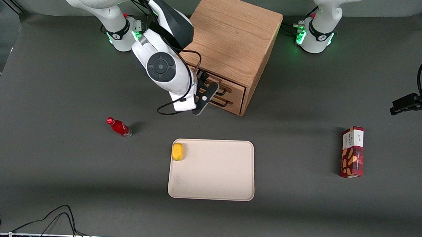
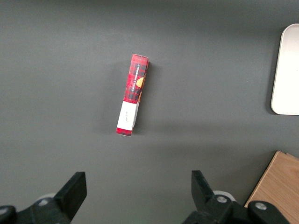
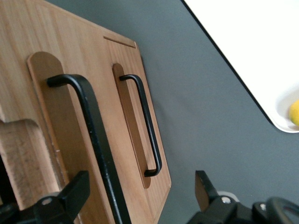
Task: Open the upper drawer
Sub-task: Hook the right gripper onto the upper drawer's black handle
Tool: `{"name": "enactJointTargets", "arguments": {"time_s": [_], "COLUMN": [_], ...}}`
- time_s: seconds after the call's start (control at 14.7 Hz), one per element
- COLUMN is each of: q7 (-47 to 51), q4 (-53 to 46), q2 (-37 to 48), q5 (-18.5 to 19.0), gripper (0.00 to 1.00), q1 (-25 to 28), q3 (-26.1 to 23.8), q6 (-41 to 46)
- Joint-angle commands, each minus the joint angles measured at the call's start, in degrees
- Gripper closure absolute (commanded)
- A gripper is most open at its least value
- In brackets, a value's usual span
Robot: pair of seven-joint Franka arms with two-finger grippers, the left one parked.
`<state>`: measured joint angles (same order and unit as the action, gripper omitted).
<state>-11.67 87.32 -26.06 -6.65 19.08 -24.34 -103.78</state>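
Observation:
The oak cabinet stands at the back of the table, its two drawer fronts facing the front camera. The upper drawer carries a black wire handle; the lower drawer sits below it. Both look shut. My right gripper is right in front of the drawer fronts. In the right wrist view the gripper is open, and its fingers straddle the upper drawer's handle without touching it. The upper drawer's face and the lower drawer's handle also show there.
A beige tray lies nearer the front camera than the cabinet, with a yellow fruit in one corner. A red bottle lies toward the working arm's end. A red biscuit box lies toward the parked arm's end.

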Motion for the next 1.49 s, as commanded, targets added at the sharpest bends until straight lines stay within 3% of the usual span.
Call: {"name": "enactJointTargets", "arguments": {"time_s": [0.0,1.43], "q7": [-1.2,-4.8], "q4": [2.1,-1.9], "q2": [0.1,-4.5], "q5": [0.3,0.5], "gripper": [0.0,0.0], "q1": [0.0,-2.1], "q3": [-0.5,0.5], "q6": [-2.8,-4.0]}}
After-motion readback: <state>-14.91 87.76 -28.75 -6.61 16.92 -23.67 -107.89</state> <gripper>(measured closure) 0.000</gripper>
